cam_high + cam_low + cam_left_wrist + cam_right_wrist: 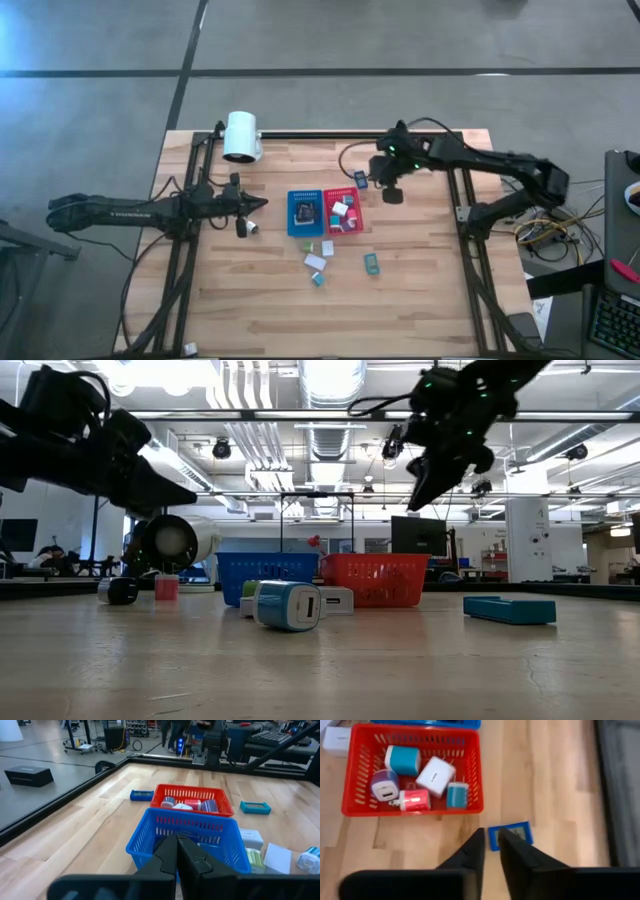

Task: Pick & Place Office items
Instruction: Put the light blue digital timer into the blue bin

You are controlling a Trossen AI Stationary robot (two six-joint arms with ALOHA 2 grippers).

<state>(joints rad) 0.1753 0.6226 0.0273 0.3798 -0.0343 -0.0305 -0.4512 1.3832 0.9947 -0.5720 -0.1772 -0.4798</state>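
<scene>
**Right gripper above a blue item beside the red tray**

The right gripper [490, 851] hangs over a small blue item [510, 835] lying on the table [420, 290] just beside the red tray [350, 810], fingers slightly apart, seemingly empty. The left gripper [176, 852], fingers together, faces the blue tray [150, 840]. Other office items [318, 262] lie scattered near the trays.

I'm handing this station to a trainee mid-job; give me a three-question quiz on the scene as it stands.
1. True or false: the red tray holds several small chargers.
2. Which tool hangs above the small blue flat item beside the red tray: A left, B right?
3. Fill in: the left tool points at the ____ tray.

Key: 1 true; 2 B, the right tool; 3 blue.
</scene>
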